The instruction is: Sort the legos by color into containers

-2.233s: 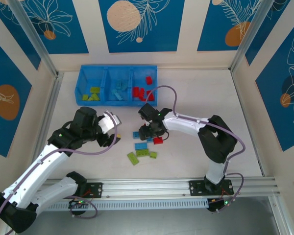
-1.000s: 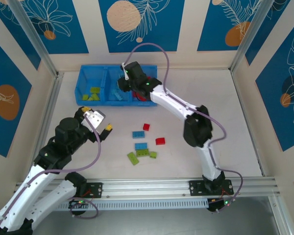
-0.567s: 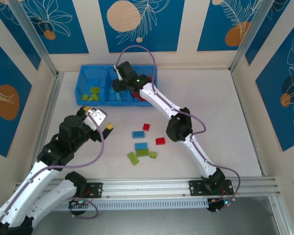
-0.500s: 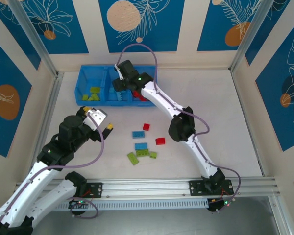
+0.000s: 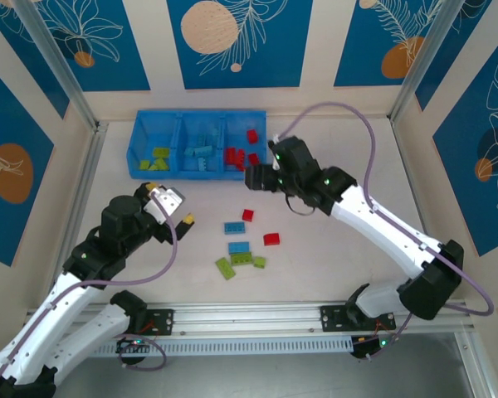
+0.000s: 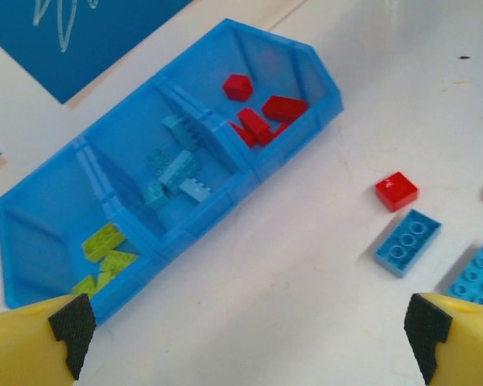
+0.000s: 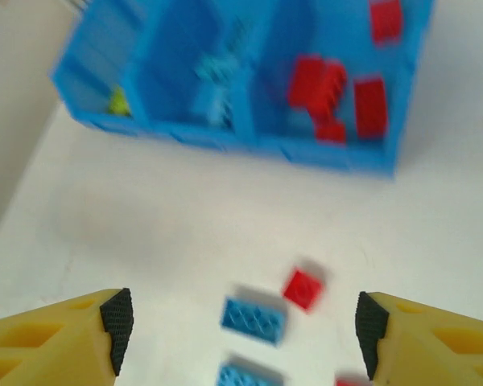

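- Seven loose legos point(image 5: 239, 247) lie clustered mid-tabletop point(image 5: 315, 265), with bare surface to their right and toward the near edge.
- The containers point(image 5: 178, 173) sit far-left near the back wall, holding green bricks on the left, light blue in the middle and red on the right.
- Right gripper point(image 5: 255, 177), fingers spread and empty, hovers just beside the bin's near right corner.
- Left gripper point(image 5: 176, 209), spread wide and empty, hangs left of the cluster.

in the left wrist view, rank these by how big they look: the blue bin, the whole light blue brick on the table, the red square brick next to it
1. blue bin, by far the largest
2. light blue brick
3. red square brick
The two bricks lie side by side, so nearness hardly skews it.
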Action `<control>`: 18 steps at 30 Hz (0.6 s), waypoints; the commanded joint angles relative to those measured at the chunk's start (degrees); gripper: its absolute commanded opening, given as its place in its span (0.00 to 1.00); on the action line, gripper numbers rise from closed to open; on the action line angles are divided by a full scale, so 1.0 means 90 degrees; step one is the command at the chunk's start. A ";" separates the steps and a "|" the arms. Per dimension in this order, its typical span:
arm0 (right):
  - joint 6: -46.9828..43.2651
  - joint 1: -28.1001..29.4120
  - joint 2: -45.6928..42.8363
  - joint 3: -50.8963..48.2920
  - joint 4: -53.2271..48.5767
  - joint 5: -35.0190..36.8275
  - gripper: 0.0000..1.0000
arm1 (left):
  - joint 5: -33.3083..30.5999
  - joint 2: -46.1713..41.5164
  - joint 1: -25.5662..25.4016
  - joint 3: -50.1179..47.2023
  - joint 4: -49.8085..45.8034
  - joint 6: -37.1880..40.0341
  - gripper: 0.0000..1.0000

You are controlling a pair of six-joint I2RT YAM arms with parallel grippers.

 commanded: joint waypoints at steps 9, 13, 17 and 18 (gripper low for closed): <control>0.1847 0.0336 0.2770 0.0657 -0.1169 -0.0041 0.77 | 0.1152 0.0484 -0.0026 0.0279 -0.0476 0.0298 1.00; 0.1653 0.0328 0.3540 0.1061 -0.0906 -0.0284 0.77 | 0.0897 0.0586 -0.0026 0.0299 -0.0545 0.0281 1.00; 0.1606 0.0319 0.4129 0.1377 -0.0863 -0.0389 0.72 | 0.0840 0.0593 -0.0024 0.0299 -0.0546 0.0267 1.00; 0.1611 0.0304 0.4214 0.1402 -0.0854 -0.0390 0.70 | 0.0840 0.0598 -0.0027 0.0308 -0.0545 0.0271 1.00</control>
